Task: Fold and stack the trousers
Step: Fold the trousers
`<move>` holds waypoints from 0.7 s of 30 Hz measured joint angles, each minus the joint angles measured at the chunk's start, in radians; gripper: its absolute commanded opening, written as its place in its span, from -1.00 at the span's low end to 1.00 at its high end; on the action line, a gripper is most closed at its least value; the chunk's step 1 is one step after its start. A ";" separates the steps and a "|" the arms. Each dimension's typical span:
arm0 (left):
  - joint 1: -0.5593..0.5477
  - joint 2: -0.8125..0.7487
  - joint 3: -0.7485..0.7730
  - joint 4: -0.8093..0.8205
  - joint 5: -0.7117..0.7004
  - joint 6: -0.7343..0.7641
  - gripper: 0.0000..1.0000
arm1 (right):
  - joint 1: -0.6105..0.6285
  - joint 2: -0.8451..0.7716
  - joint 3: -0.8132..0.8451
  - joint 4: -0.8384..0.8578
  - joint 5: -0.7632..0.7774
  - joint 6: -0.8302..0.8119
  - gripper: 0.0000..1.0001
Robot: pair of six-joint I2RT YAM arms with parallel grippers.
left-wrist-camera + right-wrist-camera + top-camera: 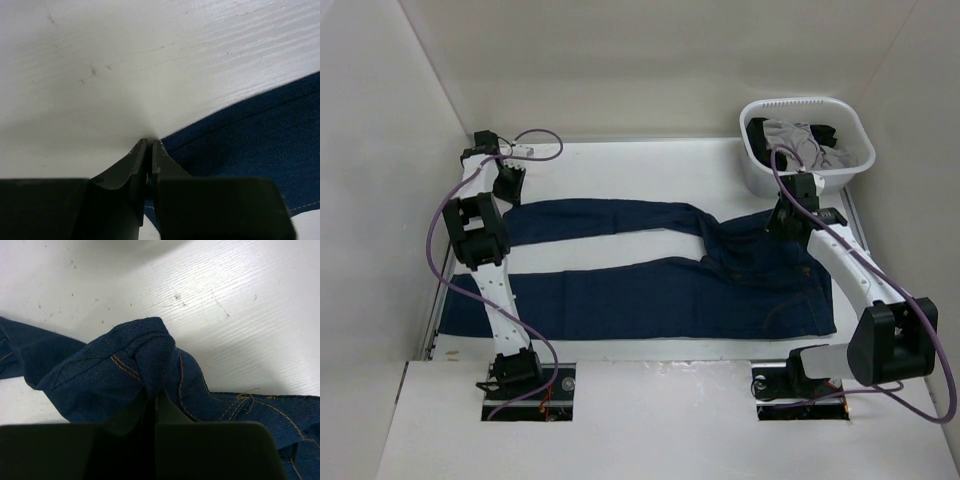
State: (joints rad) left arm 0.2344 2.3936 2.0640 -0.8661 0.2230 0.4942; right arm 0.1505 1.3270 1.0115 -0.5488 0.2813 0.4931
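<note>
The dark navy jeans (670, 290) lie spread flat across the table, waist at the right and both legs running left. My left gripper (508, 190) is at the end of the far leg. In the left wrist view the gripper (149, 142) is shut, with the blue hem edge (250, 130) pinched between its jaws. My right gripper (782, 218) is at the far corner of the waist. In the right wrist view the gripper (154, 392) is shut on a bunched fold of denim (145, 347) with tan stitching, lifted slightly off the table.
A white plastic basket (807, 103) stands at the back right, holding grey and black garments (800, 135), just behind the right gripper. White walls close in the table at the back and left. The arm bases are at the near edge.
</note>
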 measured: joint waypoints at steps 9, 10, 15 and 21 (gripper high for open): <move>0.046 -0.085 -0.040 0.142 -0.109 0.016 -1.00 | -0.079 0.112 0.237 0.025 -0.015 -0.059 -0.97; 0.057 -0.113 -0.039 0.163 -0.119 0.027 -1.00 | -0.082 0.114 0.261 0.044 -0.019 -0.071 -0.97; 0.102 -0.392 -0.180 0.302 -0.124 0.080 -1.00 | -0.072 0.019 0.201 0.165 -0.046 -0.093 -0.94; 0.156 -0.884 -0.672 0.463 -0.129 0.200 -1.00 | -0.034 -0.264 -0.161 0.188 -0.001 0.025 -0.27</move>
State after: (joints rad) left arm 0.3904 1.5093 1.3918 -0.4026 0.0940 0.6945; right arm 0.1169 1.0626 0.8505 -0.3607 0.2802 0.5182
